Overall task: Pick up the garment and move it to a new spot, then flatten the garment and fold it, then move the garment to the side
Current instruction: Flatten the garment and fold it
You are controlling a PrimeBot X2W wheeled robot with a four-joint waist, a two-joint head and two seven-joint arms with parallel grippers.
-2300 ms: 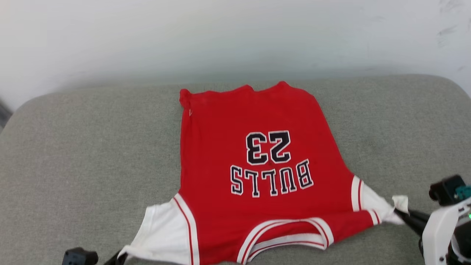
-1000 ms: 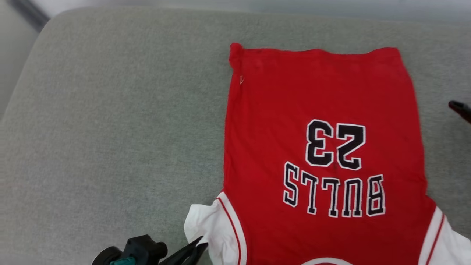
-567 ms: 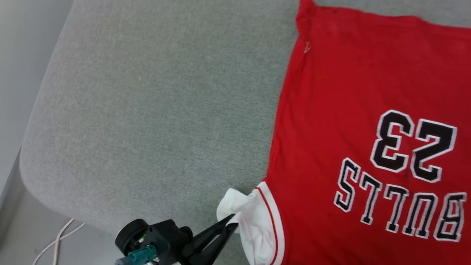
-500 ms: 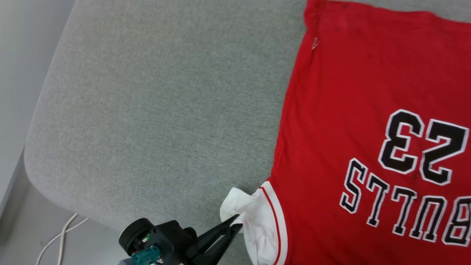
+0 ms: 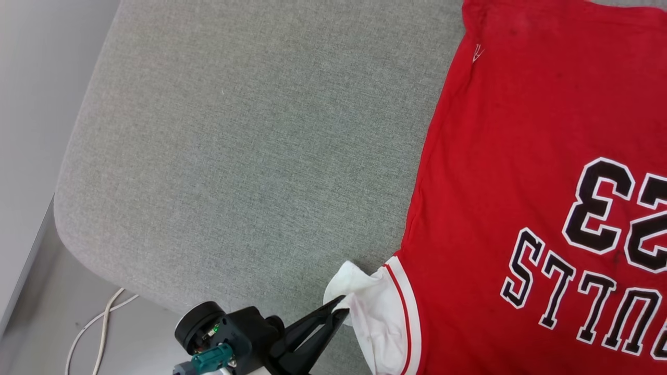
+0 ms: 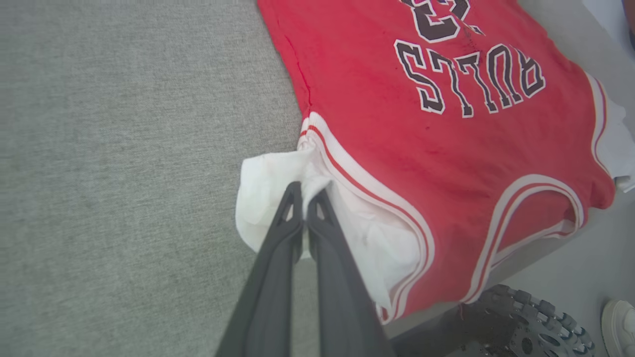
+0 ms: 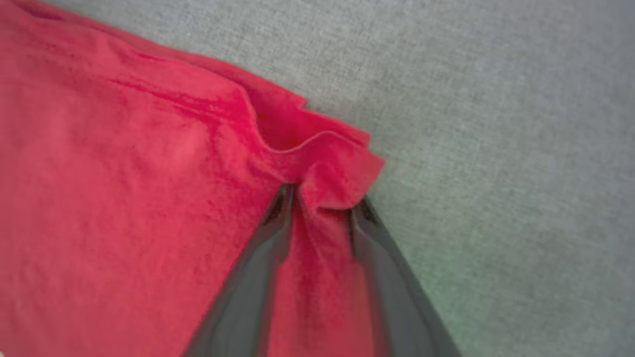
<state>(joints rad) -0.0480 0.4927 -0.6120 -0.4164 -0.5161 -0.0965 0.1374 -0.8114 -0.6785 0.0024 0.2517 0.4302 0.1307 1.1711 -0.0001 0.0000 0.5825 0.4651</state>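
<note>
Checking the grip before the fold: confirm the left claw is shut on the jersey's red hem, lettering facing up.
Not quite. The left claw is shut on the white sleeve of the jersey, not its red hem; the left wrist view shows it. The lettering does face up.

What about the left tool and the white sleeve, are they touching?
Touching. The left wrist view shows the left tool pinched shut on the white sleeve of the garment, cloth bunched around its tips.
</note>
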